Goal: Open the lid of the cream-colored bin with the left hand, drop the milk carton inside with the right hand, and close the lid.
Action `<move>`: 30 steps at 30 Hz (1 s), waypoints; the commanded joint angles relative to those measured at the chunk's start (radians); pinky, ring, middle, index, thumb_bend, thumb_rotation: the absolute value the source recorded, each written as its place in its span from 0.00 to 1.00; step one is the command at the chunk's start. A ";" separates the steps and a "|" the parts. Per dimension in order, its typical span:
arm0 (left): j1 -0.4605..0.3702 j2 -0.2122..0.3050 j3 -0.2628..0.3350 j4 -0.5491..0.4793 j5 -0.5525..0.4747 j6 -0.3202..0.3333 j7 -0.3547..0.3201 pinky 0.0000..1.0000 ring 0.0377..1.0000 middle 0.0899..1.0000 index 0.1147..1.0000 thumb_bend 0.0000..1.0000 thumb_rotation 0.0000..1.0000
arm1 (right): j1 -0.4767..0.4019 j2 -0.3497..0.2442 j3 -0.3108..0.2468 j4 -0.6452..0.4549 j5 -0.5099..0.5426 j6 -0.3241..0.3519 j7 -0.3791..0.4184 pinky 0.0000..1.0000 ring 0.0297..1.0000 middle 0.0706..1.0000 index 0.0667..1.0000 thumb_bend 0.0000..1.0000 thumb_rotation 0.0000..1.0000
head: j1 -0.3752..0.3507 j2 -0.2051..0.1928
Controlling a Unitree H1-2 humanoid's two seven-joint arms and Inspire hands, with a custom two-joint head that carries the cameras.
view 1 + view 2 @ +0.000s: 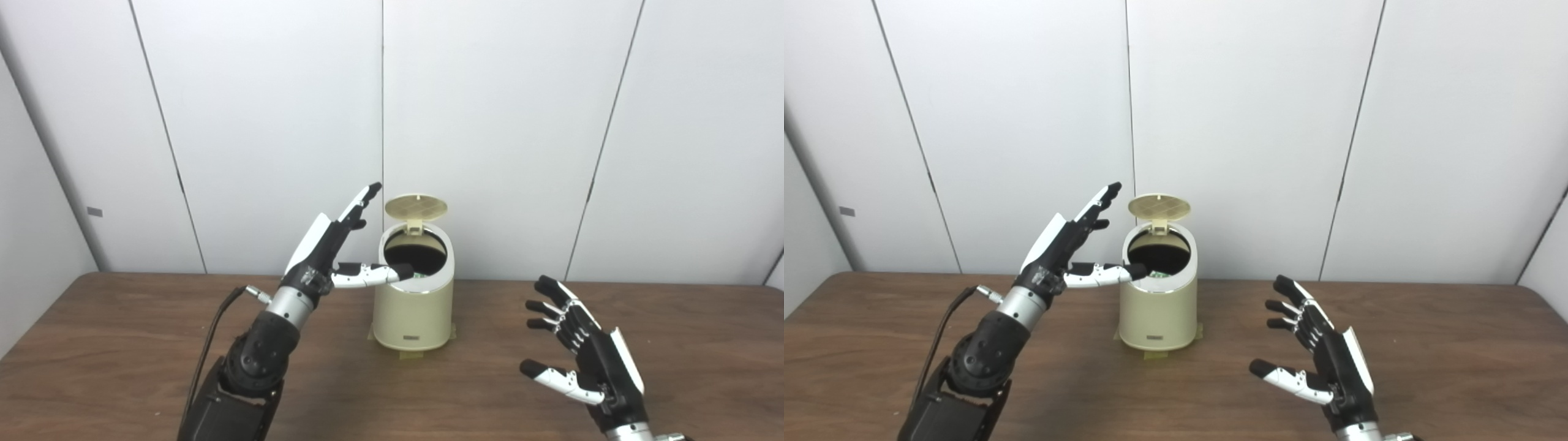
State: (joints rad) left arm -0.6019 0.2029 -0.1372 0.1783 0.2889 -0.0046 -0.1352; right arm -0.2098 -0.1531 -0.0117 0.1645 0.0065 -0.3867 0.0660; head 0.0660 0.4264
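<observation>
Cream-colored bin (414,306) lid (416,207) up, looks light, stiff plastic; press its top edge to close. Left hand (334,248) and right hand (582,355) both splayed, empty.

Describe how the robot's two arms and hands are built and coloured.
Both hands, left hand and right hand, are black with white shell panels on their backs and white thumb segments tipped in black. Each joins a silver metal wrist cuff. The left forearm is matt black with round joint housings, and a black cable runs alongside it.
</observation>
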 commanded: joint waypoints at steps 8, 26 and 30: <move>-0.181 0.050 -0.067 0.064 0.105 0.012 -0.042 0.95 1.00 1.00 1.00 0.99 0.37 | -0.024 0.009 -0.006 -0.048 -0.002 -0.010 -0.004 0.66 0.78 0.89 0.86 0.69 0.38 | -0.007 -0.002; -0.249 0.083 -0.150 0.146 0.226 -0.003 -0.054 0.99 1.00 0.95 0.93 0.99 0.37 | -0.018 0.037 0.003 -0.093 -0.017 0.036 0.002 0.56 0.76 0.88 0.85 0.67 0.38 | -0.031 -0.001; -0.252 0.095 -0.165 0.129 0.232 -0.001 -0.088 1.00 1.00 0.90 0.87 0.99 0.36 | -0.019 0.042 0.004 -0.098 -0.037 0.040 -0.007 0.56 0.75 0.87 0.84 0.68 0.40 | -0.034 -0.001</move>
State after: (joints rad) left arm -0.7862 0.2822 -0.3039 0.3432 0.5173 0.0186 -0.2173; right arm -0.2024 -0.1169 -0.0065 0.1043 -0.0272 -0.3407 0.0728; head 0.0307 0.4249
